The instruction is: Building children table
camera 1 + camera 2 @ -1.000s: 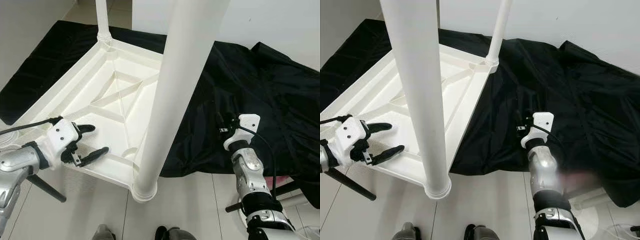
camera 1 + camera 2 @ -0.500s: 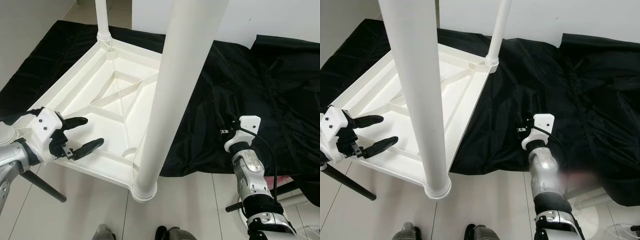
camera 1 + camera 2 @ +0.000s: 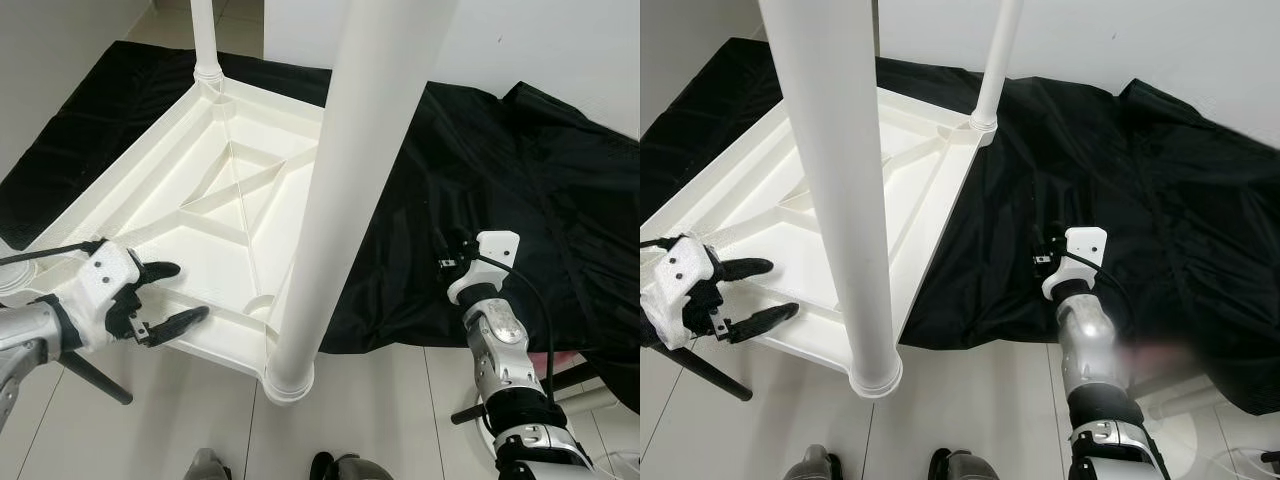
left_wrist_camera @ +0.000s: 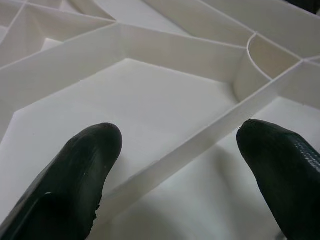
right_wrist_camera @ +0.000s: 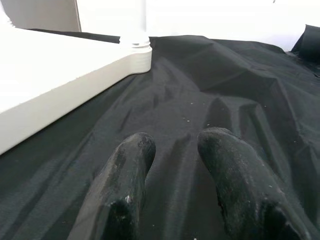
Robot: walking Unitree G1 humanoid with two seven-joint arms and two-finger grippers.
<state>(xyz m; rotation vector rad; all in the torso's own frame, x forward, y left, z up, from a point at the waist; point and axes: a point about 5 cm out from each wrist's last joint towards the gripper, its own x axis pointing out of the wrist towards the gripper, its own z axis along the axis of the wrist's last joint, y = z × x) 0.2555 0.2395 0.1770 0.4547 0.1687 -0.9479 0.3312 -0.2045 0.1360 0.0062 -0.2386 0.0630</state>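
Table [image 3: 240, 190]: upside down on black cloth [image 3: 480, 170] — at least 3 legs up.
Left gripper [image 3: 170, 296]: spread wide, straddling a rib — gripping nothing.
Right gripper [image 5: 175, 150]: narrow gap, empty, over the cloth.

You're looking at a plain room: pale tiled floor [image 3: 380, 400] at the bottom, bare white wall [image 3: 560, 50] upper right.

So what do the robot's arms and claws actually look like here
Both arms are jointed silver metal with black bands. Each ends in a white plastic wrist block carrying the left claw and right claw, both with two long, rounded black fingers. Thin black cables loop along each wrist.
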